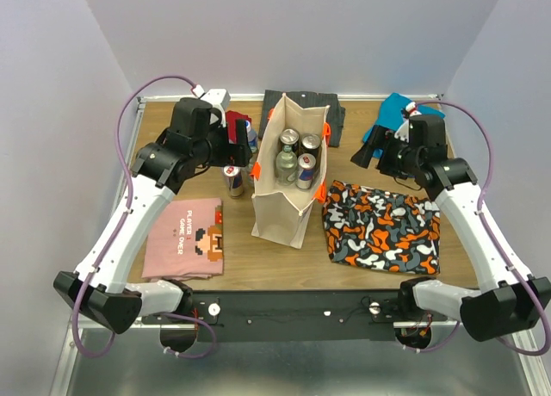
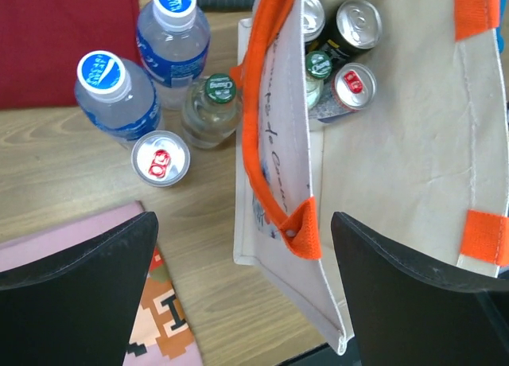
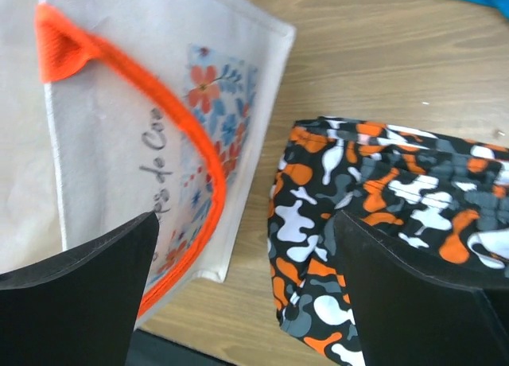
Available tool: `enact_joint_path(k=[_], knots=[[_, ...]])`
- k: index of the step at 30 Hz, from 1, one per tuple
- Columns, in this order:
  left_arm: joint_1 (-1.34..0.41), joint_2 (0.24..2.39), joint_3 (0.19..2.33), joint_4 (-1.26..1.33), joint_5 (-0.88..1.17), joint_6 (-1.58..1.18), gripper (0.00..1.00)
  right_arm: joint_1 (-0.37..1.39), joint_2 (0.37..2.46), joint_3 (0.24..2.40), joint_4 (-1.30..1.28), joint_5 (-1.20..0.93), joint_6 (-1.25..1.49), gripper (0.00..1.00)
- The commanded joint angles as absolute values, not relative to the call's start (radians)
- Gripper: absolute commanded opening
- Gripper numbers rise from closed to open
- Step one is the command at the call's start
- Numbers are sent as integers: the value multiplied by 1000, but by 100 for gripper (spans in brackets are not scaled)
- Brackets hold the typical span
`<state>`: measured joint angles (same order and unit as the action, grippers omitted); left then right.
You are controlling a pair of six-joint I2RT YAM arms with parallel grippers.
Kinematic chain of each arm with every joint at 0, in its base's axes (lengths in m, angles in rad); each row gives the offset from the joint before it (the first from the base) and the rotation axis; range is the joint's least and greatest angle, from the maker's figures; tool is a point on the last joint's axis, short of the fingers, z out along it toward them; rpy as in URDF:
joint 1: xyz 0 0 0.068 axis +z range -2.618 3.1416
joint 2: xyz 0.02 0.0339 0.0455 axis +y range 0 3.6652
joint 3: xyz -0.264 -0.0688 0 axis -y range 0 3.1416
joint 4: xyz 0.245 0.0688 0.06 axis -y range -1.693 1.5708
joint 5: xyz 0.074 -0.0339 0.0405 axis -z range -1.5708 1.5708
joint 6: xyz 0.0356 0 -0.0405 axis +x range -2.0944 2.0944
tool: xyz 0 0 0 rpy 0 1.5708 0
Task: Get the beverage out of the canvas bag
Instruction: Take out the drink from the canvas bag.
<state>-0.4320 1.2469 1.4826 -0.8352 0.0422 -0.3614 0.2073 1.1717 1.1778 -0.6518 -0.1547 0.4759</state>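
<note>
The beige canvas bag (image 1: 280, 198) with orange handles stands upright mid-table; it also shows in the left wrist view (image 2: 406, 167) and the right wrist view (image 3: 119, 143). Inside it stand several cans and a green-capped bottle (image 1: 287, 162), also seen from the left wrist (image 2: 318, 66). My left gripper (image 2: 242, 255) is open and empty, hovering above the bag's left rim by an orange handle tab (image 2: 306, 231). My right gripper (image 3: 246, 278) is open and empty, above the gap between the bag's right side and a camouflage cloth (image 3: 382, 215).
Left of the bag stand two blue-capped water bottles (image 2: 119, 95), a green-capped bottle (image 2: 211, 107) and a red-topped can (image 2: 161, 157). A pink printed shirt (image 1: 182, 238) lies front left, camouflage cloth (image 1: 383, 225) front right, dark (image 1: 301, 103) and teal (image 1: 392, 116) clothes at the back.
</note>
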Motion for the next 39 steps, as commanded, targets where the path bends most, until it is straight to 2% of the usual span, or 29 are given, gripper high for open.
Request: enact_joint_path(k=[1, 4, 8, 18, 23, 29, 34, 39], knots=[[-455, 1233, 1480, -758, 114, -321, 99, 206, 1180, 1236, -678, -345, 376, 100], [-475, 1232, 1470, -739, 86, -314, 99, 209, 1140, 1224, -626, -427, 379, 100], [-505, 1244, 1523, -773, 100, -301, 99, 212, 1184, 1278, -603, -580, 367, 100], [-623, 1315, 1589, -784, 34, -307, 99, 293, 1244, 1229, -538, -706, 353, 98], [-660, 1318, 1588, -758, 15, -330, 99, 340, 1273, 1189, -491, -663, 360, 86], [-672, 1325, 1594, -761, 8, -339, 99, 347, 1301, 1141, -434, -580, 382, 68], [-683, 1335, 1605, -753, 8, -342, 99, 345, 1304, 1109, -416, -532, 383, 46], [-701, 1356, 1634, -752, 34, -331, 99, 347, 1302, 1072, -411, -575, 373, 21]])
